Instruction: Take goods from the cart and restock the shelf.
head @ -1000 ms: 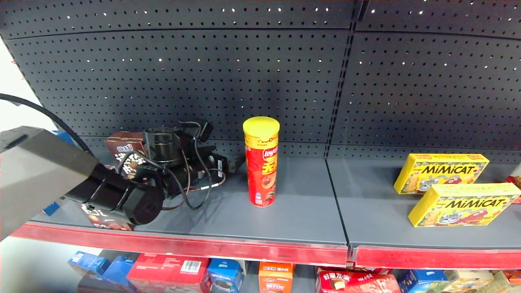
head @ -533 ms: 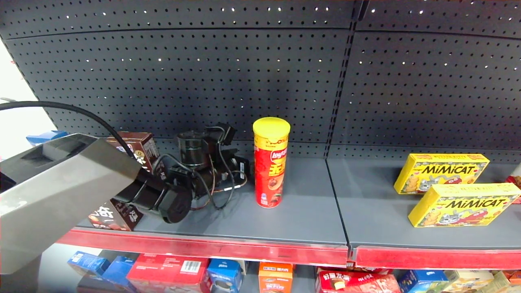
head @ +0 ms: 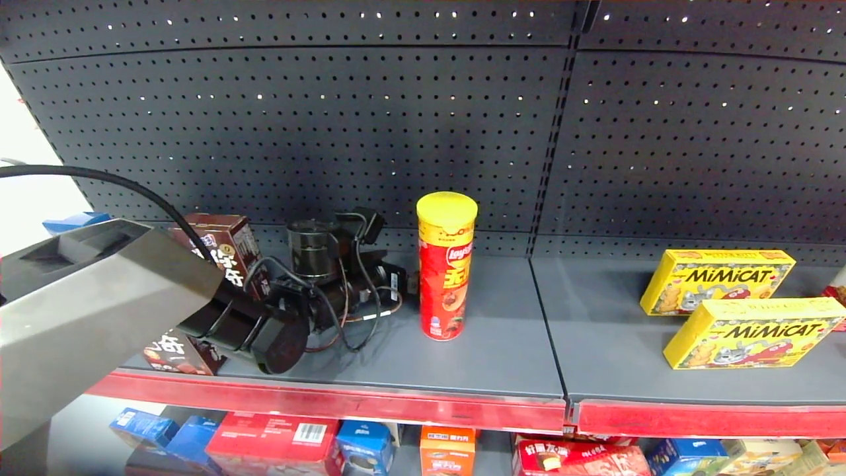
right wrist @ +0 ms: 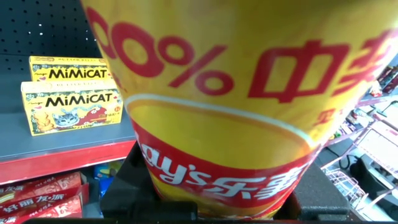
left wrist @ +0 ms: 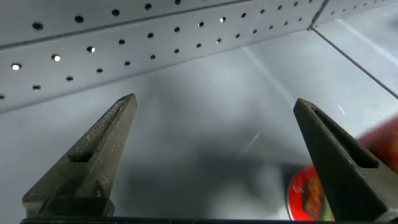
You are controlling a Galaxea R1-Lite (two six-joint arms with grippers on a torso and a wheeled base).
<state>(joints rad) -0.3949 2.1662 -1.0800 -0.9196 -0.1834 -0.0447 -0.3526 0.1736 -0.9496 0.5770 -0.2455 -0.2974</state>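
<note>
A red chips can (head: 446,264) with a yellow lid stands upright on the grey shelf (head: 496,350), near its middle. My left gripper (head: 406,280) lies low over the shelf just left of that can, touching or nearly touching its side. In the left wrist view the left gripper (left wrist: 214,99) is open, with bare shelf between its fingers and the can's red base (left wrist: 305,193) beside one fingertip. Another yellow and red chips can (right wrist: 230,93) sits close in the right wrist view, held in my right gripper, whose black fingers (right wrist: 127,183) show beside it.
Two brown boxes (head: 225,248) (head: 175,347) stand partly hidden by my left arm. Two yellow boxes (head: 717,281) (head: 753,330) lie at the shelf's right. The perforated back panel (head: 396,132) closes the rear. Several packets (head: 271,443) fill the lower shelf. A wire cart (right wrist: 367,168) stands by the right arm.
My left arm has moved right along the shelf, and the standing red can has slid right with it. The yellow boxes have not moved.
</note>
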